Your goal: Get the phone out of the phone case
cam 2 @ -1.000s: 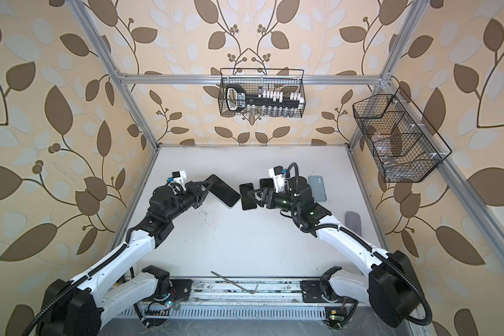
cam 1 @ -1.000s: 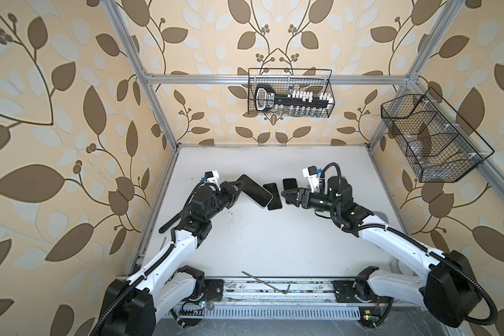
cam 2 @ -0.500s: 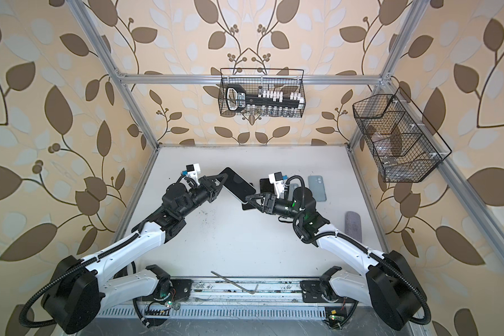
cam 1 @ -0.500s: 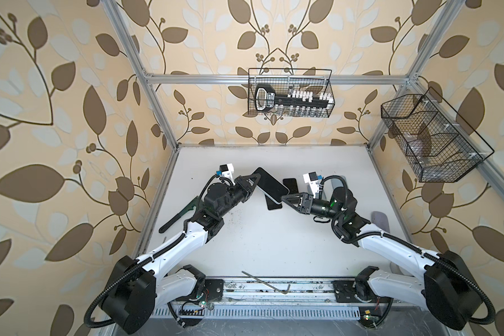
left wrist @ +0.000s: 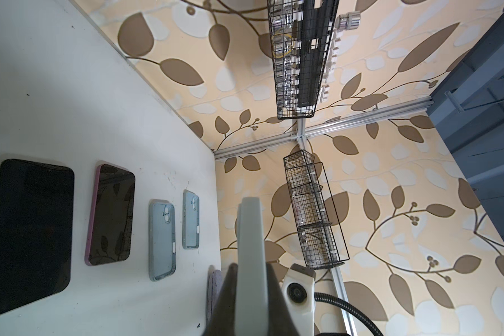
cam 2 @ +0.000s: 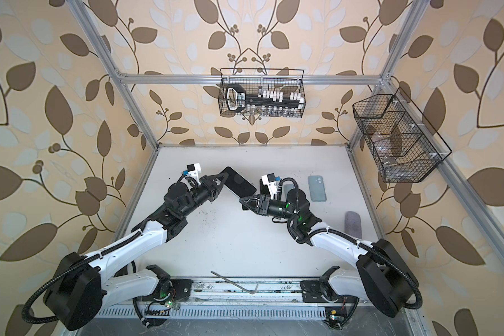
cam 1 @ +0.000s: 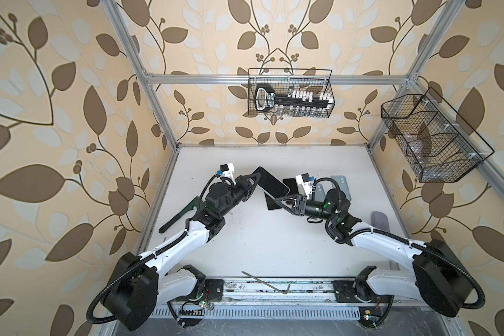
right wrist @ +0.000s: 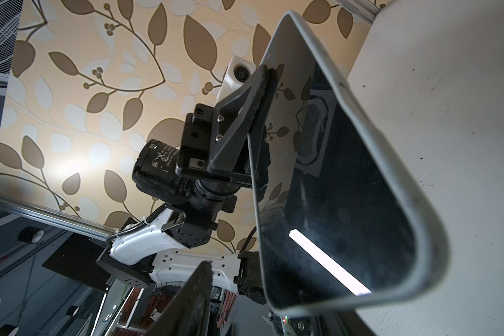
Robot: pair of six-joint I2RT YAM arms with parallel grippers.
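Observation:
My left gripper (cam 1: pixel 253 178) is shut on a phone (cam 1: pixel 271 183) with a dark screen, held tilted in the air above the middle of the table. The phone sits inside a pale grey phone case (right wrist: pixel 390 180) whose rim wraps its edges. In the left wrist view the case (left wrist: pixel 250 232) stands edge-on between my two fingers. My right gripper (cam 1: pixel 279 200) is at the phone's free lower end with its jaws apart. One finger (right wrist: pixel 192 296) stands clear of the screen side, and the other is hidden behind the case.
On the table under the held phone lie a black phone (left wrist: pixel 29 232), a pink-rimmed phone (left wrist: pixel 111 215) and two light blue cases (left wrist: pixel 161 241) (left wrist: pixel 190 222). A grey pad (cam 1: pixel 380 224) lies right and a dark tool (cam 1: pixel 181 212) left. Wire baskets (cam 1: pixel 290 93) (cam 1: pixel 431 139) hang on the walls.
My left arm has carried the phone up and toward the middle. My right gripper has swung in to the phone's lower end, and its jaws have narrowed.

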